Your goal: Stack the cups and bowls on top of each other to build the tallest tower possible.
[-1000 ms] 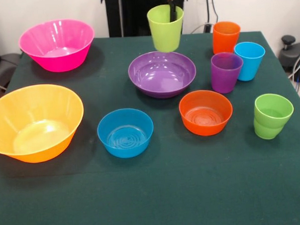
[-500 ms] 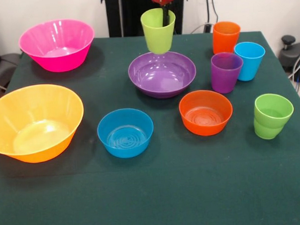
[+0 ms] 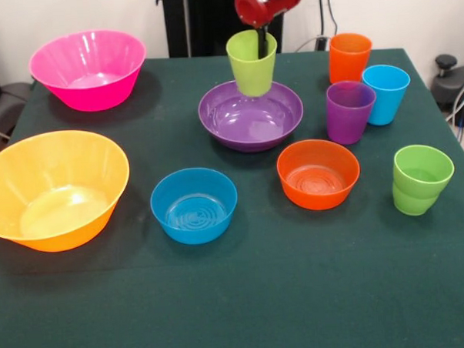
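**Hanging upright over the purple bowl**

Hanging from the red and black gripper (image 3: 261, 40), clamped by its rim with one dark finger dipped inside the mouth: lime-yellow plastic cup (image 3: 252, 63). Long axis close to vertical, mouth up, narrower base down, leaning only slightly. Positioned above the far rim of the wide shallow purple plastic bowl (image 3: 250, 115); base overlapping that rim in the front view, contact or a gap impossible to tell.

Cut off at the top edge: most of the arm, only the red gripper body showing. Hidden behind the cup wall: the lower part of the finger. Outer finger not visible.

Standing upright on the dark green table (image 3: 237, 297), mouths up: orange plastic cup (image 3: 349, 57), light blue plastic cup (image 3: 386, 93) and purple plastic cup (image 3: 349, 111), clustered together; green plastic cup (image 3: 421, 179) apart from them. Also resting open side up: big pink plastic bowl (image 3: 89, 69), big yellow-orange plastic bowl (image 3: 54, 189), small blue plastic bowl (image 3: 194, 205), small orange plastic bowl (image 3: 318, 173).
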### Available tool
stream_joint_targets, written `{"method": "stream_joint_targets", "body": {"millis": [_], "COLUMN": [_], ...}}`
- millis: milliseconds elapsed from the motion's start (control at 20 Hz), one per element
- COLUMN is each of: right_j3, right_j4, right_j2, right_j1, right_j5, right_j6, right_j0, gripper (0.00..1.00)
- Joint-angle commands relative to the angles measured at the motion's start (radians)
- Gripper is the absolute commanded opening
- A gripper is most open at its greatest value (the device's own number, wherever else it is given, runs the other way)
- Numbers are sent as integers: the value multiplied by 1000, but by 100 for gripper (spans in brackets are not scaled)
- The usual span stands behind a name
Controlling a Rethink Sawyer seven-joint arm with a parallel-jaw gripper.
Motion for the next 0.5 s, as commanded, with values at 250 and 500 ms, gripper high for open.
{"method": "stream_joint_targets", "body": {"millis": [250, 500], "right_j3": [-70, -98], "right_j4": [-80, -120], "right_j2": [-86, -147], "right_j1": [93, 95], "right_j5": [-110, -139], "right_j6": [112, 121], "right_j0": [66, 112], "gripper": [0, 0]}}
